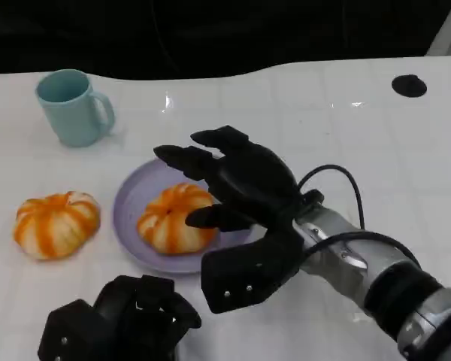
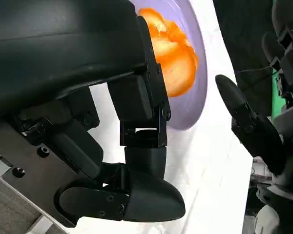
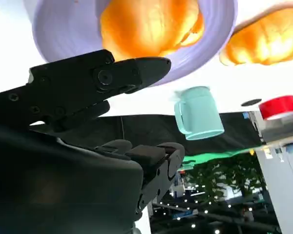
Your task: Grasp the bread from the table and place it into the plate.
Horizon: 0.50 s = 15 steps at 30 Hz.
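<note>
White table (image 1: 361, 135), bread (image 1: 177, 218) in plate (image 1: 131, 199), right hand (image 1: 237, 180) spread above

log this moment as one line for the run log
bread on plate | right hand open over it, not holding | left hand near table edge, curled | second bread on table | mug upright

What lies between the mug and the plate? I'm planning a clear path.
Bare white table separates the mug from the plate in the head view.

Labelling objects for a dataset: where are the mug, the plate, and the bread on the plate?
mug (image 1: 69, 109), head view, on its body.
plate (image 1: 131, 197), head view, bare left rim.
bread (image 1: 169, 218), head view, its top.
</note>
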### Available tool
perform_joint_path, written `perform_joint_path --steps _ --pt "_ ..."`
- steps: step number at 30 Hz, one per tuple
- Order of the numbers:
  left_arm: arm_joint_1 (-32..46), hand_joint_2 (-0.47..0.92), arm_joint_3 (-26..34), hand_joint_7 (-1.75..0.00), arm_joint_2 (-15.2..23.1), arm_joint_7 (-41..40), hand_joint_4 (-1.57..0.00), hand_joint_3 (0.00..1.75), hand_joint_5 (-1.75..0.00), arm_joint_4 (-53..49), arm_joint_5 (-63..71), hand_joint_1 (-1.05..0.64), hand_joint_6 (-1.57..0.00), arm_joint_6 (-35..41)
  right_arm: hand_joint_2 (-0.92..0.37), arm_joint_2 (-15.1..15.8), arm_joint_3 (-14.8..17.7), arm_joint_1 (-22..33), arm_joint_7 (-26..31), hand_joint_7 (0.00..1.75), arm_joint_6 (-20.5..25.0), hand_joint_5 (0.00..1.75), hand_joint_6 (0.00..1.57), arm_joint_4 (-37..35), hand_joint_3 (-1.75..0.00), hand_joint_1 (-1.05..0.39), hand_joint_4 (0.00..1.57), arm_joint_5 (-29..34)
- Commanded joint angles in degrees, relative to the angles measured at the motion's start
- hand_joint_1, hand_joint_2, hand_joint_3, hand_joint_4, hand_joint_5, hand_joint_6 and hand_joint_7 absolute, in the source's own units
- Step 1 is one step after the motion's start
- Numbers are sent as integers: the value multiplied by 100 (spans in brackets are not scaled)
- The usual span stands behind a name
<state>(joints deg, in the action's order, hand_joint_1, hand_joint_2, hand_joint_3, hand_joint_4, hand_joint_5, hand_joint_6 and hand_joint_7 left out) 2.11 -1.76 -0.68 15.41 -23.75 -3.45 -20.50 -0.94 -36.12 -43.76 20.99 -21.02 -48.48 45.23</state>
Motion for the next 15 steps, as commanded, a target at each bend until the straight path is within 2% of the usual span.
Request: perform_joint_path --steps 1,8,15 --pt "19 53 36 -66 68 -57 -157 70 -116 22 0 -105 -144 -23 -92 297 195 408 -220 1 -7 48 27 682 -13 -59 6 -192" --pt "-30 53 58 -67 94 -34 -157 70 -115 -58 -10 -105 -145 -58 -92 650 592 1128 -339 5 -449 58 37 1607 -14 -54 16 -641" --pt "-46 54 69 -67 89 -28 -157 68 -116 -75 -34 -105 -145 -50 -92 961 927 1728 -346 13 -1028 69 52 2144 -13 -47 29 -975"
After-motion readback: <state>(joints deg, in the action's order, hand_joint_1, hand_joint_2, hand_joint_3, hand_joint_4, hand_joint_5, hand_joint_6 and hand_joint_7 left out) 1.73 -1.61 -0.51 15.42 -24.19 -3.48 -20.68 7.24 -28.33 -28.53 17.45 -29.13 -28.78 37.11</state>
